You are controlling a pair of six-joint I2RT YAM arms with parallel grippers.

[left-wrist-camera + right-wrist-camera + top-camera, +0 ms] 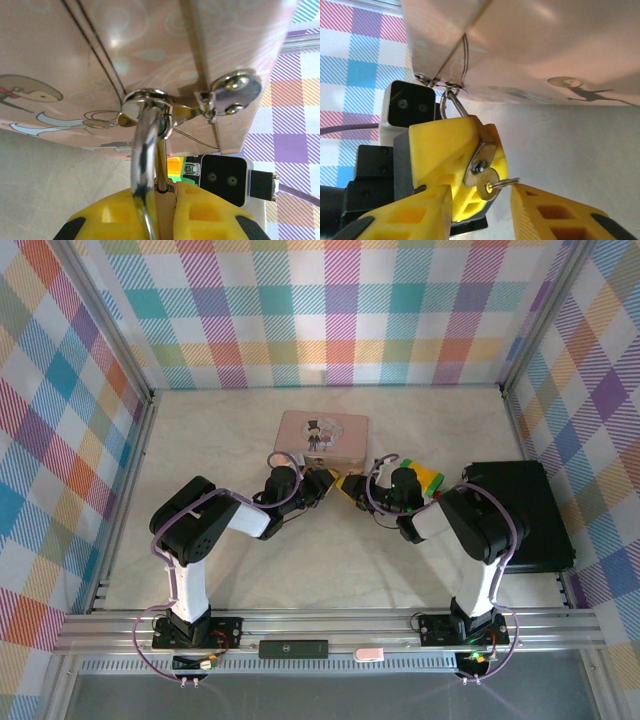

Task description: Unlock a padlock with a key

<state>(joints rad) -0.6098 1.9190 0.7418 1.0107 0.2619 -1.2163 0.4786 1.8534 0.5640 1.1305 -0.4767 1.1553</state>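
The pink box [321, 435] lies at mid-table. The padlock [481, 150], brass-bodied, hangs by its silvery shackle [142, 160] from the ring of the box's clasp [148, 98]. My left gripper [167, 195] is shut on the padlock body, yellow fingers [445, 147] pressing both sides. A small brass key [489, 184] with a wire ring [508, 182] sticks out of the keyhole in the lock's underside. My right gripper [482, 202] stands open around the key, with its right fingertip close to the ring. In the top view, both grippers [322, 485] [352, 487] meet just in front of the box.
A black case [520, 515] lies at the right by the wall. A green and yellow object [430, 480] sits behind the right wrist. The clasp's round silver stud [235, 91] is on the box's edge. Checkered walls close in three sides.
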